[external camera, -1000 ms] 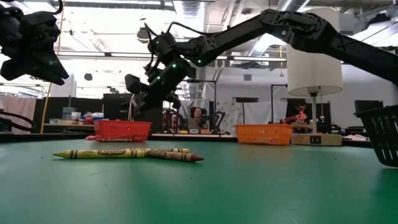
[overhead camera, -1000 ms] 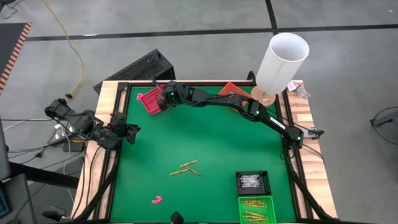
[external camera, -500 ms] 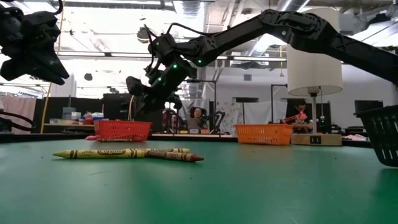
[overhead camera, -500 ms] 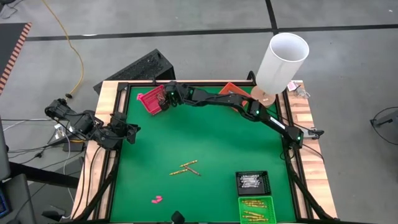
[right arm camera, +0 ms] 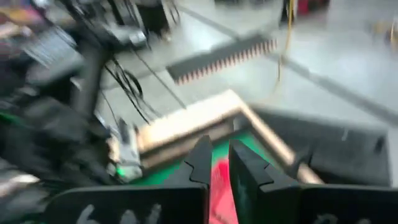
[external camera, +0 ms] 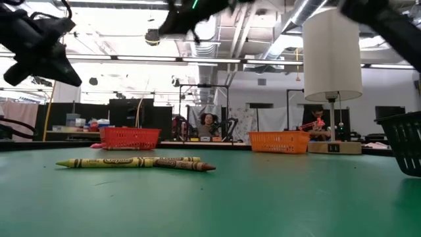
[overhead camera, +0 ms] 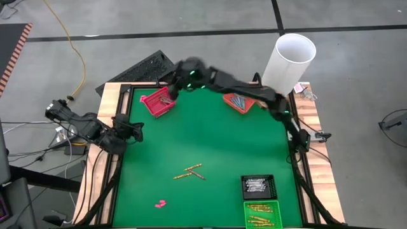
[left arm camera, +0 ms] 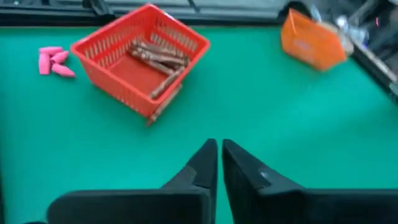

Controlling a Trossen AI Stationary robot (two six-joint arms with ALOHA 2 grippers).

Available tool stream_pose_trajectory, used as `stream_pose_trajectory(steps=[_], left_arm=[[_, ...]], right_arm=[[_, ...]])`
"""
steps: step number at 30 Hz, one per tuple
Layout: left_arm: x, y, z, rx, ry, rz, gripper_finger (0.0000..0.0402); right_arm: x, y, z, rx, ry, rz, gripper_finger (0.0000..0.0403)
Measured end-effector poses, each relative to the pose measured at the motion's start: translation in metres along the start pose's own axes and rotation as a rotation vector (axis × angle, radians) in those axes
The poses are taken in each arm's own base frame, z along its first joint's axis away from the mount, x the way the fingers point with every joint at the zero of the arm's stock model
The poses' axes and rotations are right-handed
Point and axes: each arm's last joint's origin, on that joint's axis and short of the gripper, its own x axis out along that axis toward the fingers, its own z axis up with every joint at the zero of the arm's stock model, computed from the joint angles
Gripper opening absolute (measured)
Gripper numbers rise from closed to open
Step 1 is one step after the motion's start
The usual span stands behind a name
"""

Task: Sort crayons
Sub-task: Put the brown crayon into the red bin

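Crayons (external camera: 135, 162): loose cluster lain mid-bench (overhead camera: 210, 146), nearest low camera. Judged light, stiff, waxy, snap-prone; best pinched mid-length. More sorted in red basket (left arm camera: 140, 59) beyond. Left tool (left arm camera: 219, 163): pressed together, empty. Right tool (right arm camera: 216, 163): near-closed, nothing seen held, raised by far edge.

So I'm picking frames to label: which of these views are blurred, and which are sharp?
Right wrist view: heavily motion-blurred throughout. High view: the right arm is smeared near the red basket; the rest is crisp. Low view: the crayons are sharp, the arm overhead streaked. Left wrist view: slightly soft, worst at the orange basket.
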Motion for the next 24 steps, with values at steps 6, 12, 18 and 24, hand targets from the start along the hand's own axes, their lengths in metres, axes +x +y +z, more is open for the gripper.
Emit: stream_pose_trajectory(steps=[6, 12, 18, 24], left_arm=[[0.021, 0.007, -0.03, -0.078, -0.027, -0.033, 0.0001], [0.041, 0.016, -0.057, -0.139, -0.075, -0.144, 0.0], [0.046, 0.015, -0.049, -0.063, -0.083, -0.137, 0.0], [0.05, -0.001, -0.036, -0.15, 0.009, -0.197, 0.0]], right_arm=[[-0.124, 0.039, 0.083, -0.161, -0.228, 0.038, 0.0024], [-0.242, 0.075, 0.117, -0.275, -0.384, 0.028, 0.0002], [-0.308, 0.104, 0.117, -0.312, -0.426, 0.07, 0.0001], [-0.343, 0.124, 0.109, -0.373, -0.426, 0.076, 0.0]])
